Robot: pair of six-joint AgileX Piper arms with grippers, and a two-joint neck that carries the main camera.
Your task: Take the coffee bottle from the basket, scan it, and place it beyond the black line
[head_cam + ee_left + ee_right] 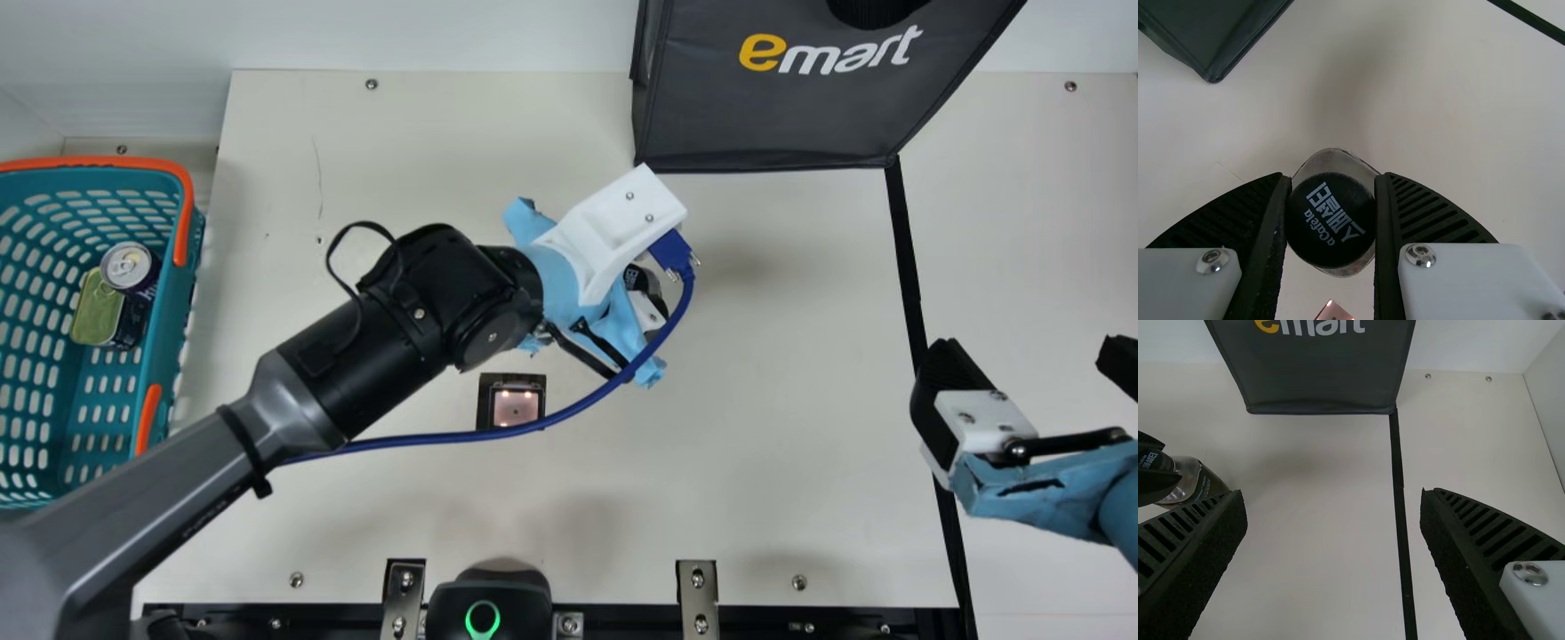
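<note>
The cream worktop (782,498) lay before white walls (427,36), with screws along its far and near sides; a black line (907,258) ran from far to near on its right; a dark bag (765,116) stood at the far side, its near right corner meeting the line; at left was a teal basket (169,356) with orange handles, cans (127,267) inside; a lit square scanner (516,405) sat near the middle; the left arm (382,329) and its blue cable (569,411) stretched across; the left pincer (646,311) was clamped on the coffee bottle (1330,220) at its black cap, left of the line; the right pincer (1031,356) was released, fingers well apart, at the right.
</note>
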